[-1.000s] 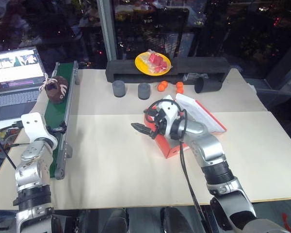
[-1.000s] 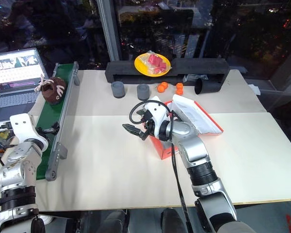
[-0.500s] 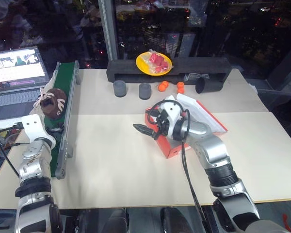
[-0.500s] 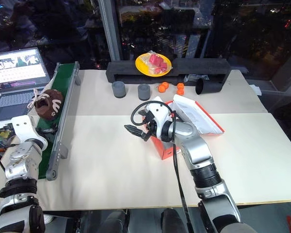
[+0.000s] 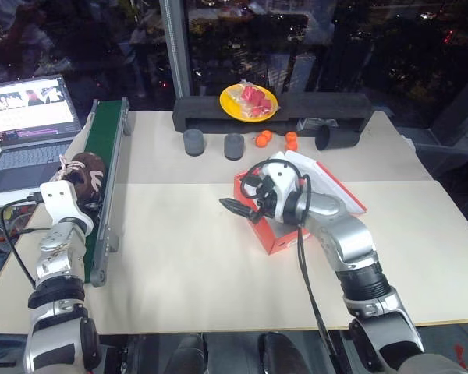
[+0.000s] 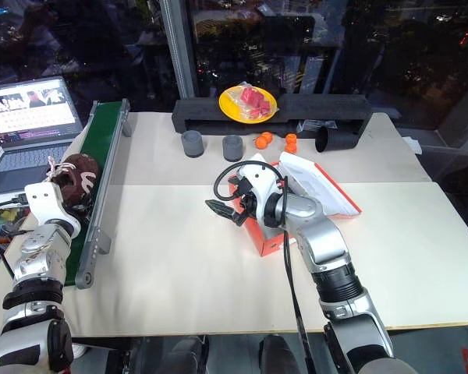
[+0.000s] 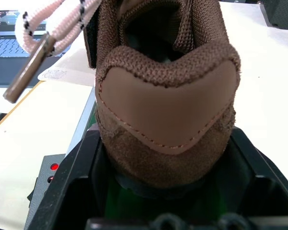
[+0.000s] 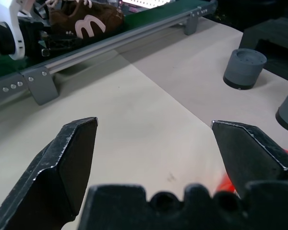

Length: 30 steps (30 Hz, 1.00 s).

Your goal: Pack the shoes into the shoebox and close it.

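Observation:
One dark brown shoe (image 5: 86, 173) with pale laces lies on the green conveyor belt (image 5: 101, 140) at the table's left edge. My left gripper (image 7: 164, 136) has the shoe's heel (image 7: 168, 124) between its black fingers (image 7: 74, 165), which press on both of its sides. The red-orange shoebox (image 5: 279, 241) stands open mid-table, its white-lined lid (image 5: 327, 183) leaning back to the right. My right gripper (image 5: 238, 210) hovers over the box's left edge, pointing left, open and with nothing in it (image 8: 154, 122).
An open laptop (image 5: 27, 113) sits left of the belt. At the back stand a black tray (image 5: 269, 113) with a yellow plate (image 5: 248, 100) of red pieces, two grey cylinders (image 5: 193, 142), small orange fruits (image 5: 263, 138) and a black cup (image 5: 331, 136) on its side.
The shoe has come down the belt toward me. My left gripper has reached forward and its fingers have narrowed onto the heel. The right arm has stayed put.

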Each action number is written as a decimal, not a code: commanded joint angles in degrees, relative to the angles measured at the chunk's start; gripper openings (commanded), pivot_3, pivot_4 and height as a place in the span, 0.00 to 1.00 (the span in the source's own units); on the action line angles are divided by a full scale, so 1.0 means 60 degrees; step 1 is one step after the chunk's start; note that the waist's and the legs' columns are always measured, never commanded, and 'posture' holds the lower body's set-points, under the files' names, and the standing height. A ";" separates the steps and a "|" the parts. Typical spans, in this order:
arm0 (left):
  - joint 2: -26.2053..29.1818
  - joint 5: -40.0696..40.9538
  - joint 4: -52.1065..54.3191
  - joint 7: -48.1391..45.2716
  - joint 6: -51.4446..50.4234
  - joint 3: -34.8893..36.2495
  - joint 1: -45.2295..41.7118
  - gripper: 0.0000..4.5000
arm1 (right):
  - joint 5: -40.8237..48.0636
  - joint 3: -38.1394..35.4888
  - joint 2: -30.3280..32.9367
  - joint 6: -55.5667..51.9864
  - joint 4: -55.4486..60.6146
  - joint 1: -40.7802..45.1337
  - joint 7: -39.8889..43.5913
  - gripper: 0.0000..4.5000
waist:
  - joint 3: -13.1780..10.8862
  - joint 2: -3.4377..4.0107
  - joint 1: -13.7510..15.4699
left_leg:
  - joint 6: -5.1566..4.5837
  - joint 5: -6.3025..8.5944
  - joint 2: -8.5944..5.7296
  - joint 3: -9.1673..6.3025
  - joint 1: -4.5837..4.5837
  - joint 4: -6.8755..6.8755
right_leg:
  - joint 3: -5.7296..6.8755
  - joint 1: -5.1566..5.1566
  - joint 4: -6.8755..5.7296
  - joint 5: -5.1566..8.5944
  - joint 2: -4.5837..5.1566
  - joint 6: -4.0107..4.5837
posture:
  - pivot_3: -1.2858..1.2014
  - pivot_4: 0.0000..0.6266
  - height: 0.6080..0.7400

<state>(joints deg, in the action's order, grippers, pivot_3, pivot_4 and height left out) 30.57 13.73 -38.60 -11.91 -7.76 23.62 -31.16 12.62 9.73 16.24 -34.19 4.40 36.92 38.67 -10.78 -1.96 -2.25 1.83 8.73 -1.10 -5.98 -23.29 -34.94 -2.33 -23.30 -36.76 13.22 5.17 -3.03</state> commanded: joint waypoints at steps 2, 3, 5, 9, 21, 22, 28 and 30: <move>-0.0569 0.0861 0.2700 -0.0779 -0.0443 -0.0529 -0.0675 0.55 | 0.1403 -0.1388 -0.0751 -0.1045 0.0380 0.0547 -0.0688 1.00 | -0.0003 -0.0005 0.0066 | 0.0000 0.0000 -0.0001 -0.0006 -0.0022 -0.0004 | 0.0007 -0.0007 0.0005 -0.0003 0.0004 0.0003 | 0.52 0.24 1.00; -0.0771 0.1148 0.3415 -0.1116 -0.0779 -0.0806 -0.0722 0.55 | 0.2205 -0.2159 -0.1226 -0.1680 0.0290 0.0869 -0.1153 1.00 | -0.0004 -0.0006 0.0090 | 0.0001 -0.0001 -0.0002 -0.0012 -0.0045 -0.0011 | 0.0011 -0.0024 0.0003 -0.0018 0.0005 0.0028 | 0.52 0.24 1.00; -0.1038 0.1503 0.4305 -0.1396 -0.1382 -0.1124 -0.0726 0.55 | 0.3166 -0.3113 -0.1744 -0.2547 0.0139 0.1303 -0.1747 1.00 | -0.0003 -0.0007 0.0108 | 0.0011 -0.0007 -0.0002 -0.0014 -0.0099 -0.0026 | 0.0008 -0.0082 -0.0010 -0.0029 0.0004 0.0032 | 0.52 0.24 1.00; -0.1752 0.2435 0.6536 -0.1805 -0.3159 -0.2276 -0.0944 0.55 | 0.5648 -0.5400 -0.2552 -0.4222 -0.0589 0.2489 -0.3403 1.00 | -0.0003 -0.0007 0.0055 | 0.0027 -0.0018 -0.0007 -0.0013 -0.0159 -0.0022 | 0.0001 -0.0152 -0.0031 -0.0044 0.0008 0.0033 | 0.52 0.24 1.00; -0.2758 0.3186 0.8075 -0.2116 -0.5190 -0.3809 -0.1639 0.55 | 0.6895 -0.6235 -0.1631 -0.4312 -0.1755 0.3162 -0.4776 1.00 | -0.0008 0.0003 -0.0230 | 0.0014 -0.0022 -0.0003 0.0003 -0.0151 -0.0020 | -0.0013 -0.0151 -0.0036 -0.0042 -0.0006 0.0032 | 0.52 0.24 1.00; -0.2756 0.3215 0.8091 -0.2117 -0.5240 -0.3784 -0.1665 0.55 | 0.6867 -0.6191 -0.1550 -0.4260 -0.1777 0.3156 -0.4759 1.00 | -0.0008 0.0003 -0.0254 | 0.0014 -0.0022 -0.0004 0.0003 -0.0153 -0.0020 | -0.0013 -0.0153 -0.0036 -0.0042 -0.0005 0.0032 | 0.52 0.24 1.00; -0.2526 0.2987 0.7842 -0.2064 -0.5152 -0.3440 -0.1868 0.55 | 0.6944 -0.6200 -0.1294 -0.4140 -0.1795 0.2880 -0.4905 1.00 | -0.0008 0.0003 -0.0255 | 0.0013 -0.0023 -0.0004 0.0004 -0.0155 -0.0023 | -0.0014 -0.0153 -0.0037 -0.0042 -0.0005 0.0032 | 0.52 0.24 1.00; -0.2459 0.2918 0.7697 -0.2031 -0.5074 -0.3319 -0.1980 0.55 | 0.6912 -0.6123 -0.1232 -0.4124 -0.1763 0.2735 -0.4897 1.00 | -0.0008 0.0003 -0.0235 | 0.0013 -0.0023 -0.0004 0.0003 -0.0157 -0.0024 | -0.0012 -0.0153 -0.0036 -0.0042 -0.0005 0.0032 | 0.52 0.24 1.00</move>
<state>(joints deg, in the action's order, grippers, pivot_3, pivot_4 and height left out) 15.75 30.48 5.15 -22.61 -40.10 2.71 -39.97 54.32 -27.27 7.84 -60.26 -7.07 54.06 9.68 -10.83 -1.94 -3.66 1.91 8.59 -1.13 -5.95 -24.24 -35.09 -2.40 -24.21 -36.97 12.97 5.15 -2.84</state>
